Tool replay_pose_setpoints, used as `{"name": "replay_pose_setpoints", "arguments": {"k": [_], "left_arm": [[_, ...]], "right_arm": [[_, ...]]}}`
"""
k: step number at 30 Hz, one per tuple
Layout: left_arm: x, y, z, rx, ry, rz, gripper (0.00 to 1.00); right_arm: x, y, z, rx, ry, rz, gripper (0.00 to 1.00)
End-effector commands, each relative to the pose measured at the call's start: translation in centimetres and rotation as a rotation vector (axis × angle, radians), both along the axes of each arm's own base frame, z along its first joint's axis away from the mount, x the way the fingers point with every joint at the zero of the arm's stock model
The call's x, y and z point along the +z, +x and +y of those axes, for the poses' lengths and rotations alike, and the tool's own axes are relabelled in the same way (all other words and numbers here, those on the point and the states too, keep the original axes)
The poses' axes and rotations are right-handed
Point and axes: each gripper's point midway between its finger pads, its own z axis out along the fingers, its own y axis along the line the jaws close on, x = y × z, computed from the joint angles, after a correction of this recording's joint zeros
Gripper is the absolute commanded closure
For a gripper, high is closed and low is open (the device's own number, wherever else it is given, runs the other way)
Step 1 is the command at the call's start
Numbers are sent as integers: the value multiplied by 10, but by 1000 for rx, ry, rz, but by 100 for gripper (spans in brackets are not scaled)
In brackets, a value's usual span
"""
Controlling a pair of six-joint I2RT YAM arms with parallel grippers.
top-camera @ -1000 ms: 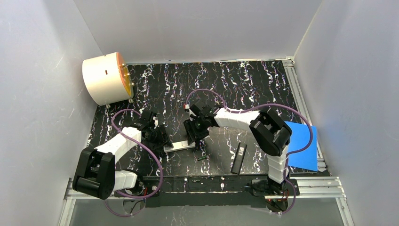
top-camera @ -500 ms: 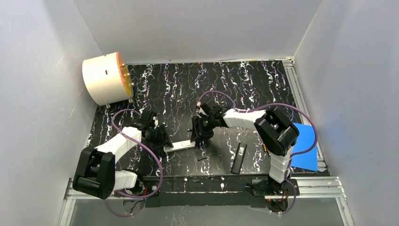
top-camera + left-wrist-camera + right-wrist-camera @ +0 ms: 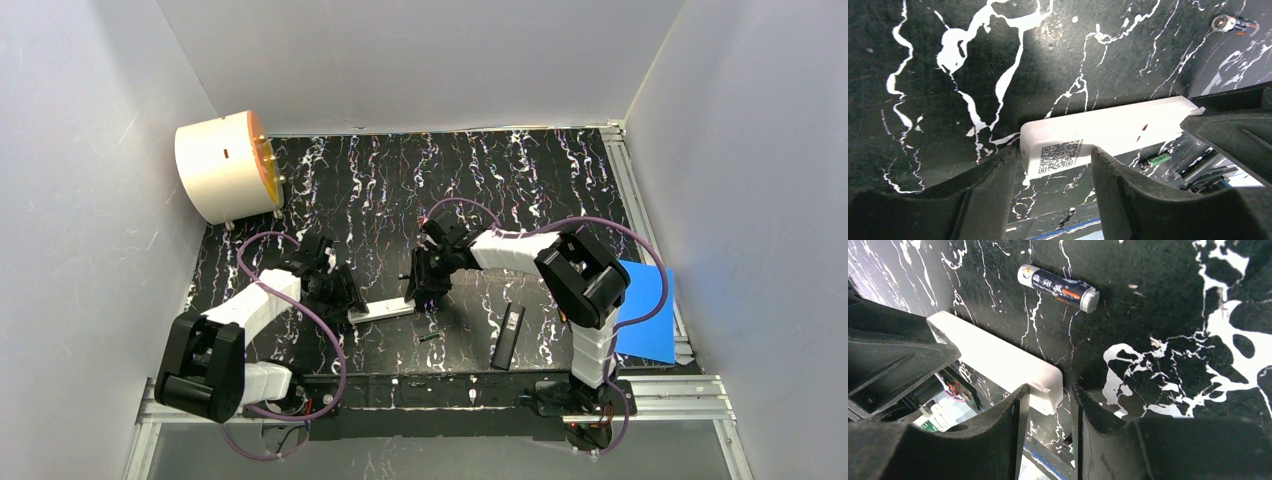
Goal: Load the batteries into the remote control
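The white remote control (image 3: 385, 308) lies on the black marbled table. My left gripper (image 3: 340, 293) is part open around its left end, the end with the QR code (image 3: 1060, 152). My right gripper (image 3: 420, 287) is at the remote's right end (image 3: 1045, 385), its jaws a narrow gap apart and holding nothing. A black-and-red battery (image 3: 1058, 288) lies on the table just beyond the right fingers and also shows in the left wrist view (image 3: 1230, 22). A green battery (image 3: 428, 337) lies in front of the remote, and it is in the left wrist view too (image 3: 1155, 161).
A flat black bar (image 3: 508, 336) lies right of the green battery. A cream cylinder with an orange face (image 3: 225, 165) stands at the back left. A blue sheet (image 3: 645, 310) lies at the right edge. White walls close in three sides.
My right gripper has turned at the remote's right end. The left gripper and the remote have not moved.
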Motion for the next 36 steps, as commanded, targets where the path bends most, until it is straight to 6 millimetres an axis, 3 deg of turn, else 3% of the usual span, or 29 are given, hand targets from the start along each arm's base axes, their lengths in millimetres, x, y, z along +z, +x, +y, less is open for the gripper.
{"name": "replay_pose_setpoints", "arguments": {"k": [1, 8, 22, 28, 36], "left_arm": [[-13, -10, 6, 5, 29, 50, 45], [-14, -11, 7, 6, 32, 52, 45], [-19, -15, 7, 9, 32, 64, 46], [-22, -17, 8, 8, 34, 74, 46], [-27, -22, 10, 12, 45, 96, 46]], "right_arm": [[-40, -16, -33, -4, -231, 55, 60], [-34, -15, -40, 27, -255, 19, 72], [-28, -17, -44, 46, -256, 25, 82], [-23, -15, -45, 54, -252, 13, 95], [-20, -14, -48, 76, -230, 11, 99]]}}
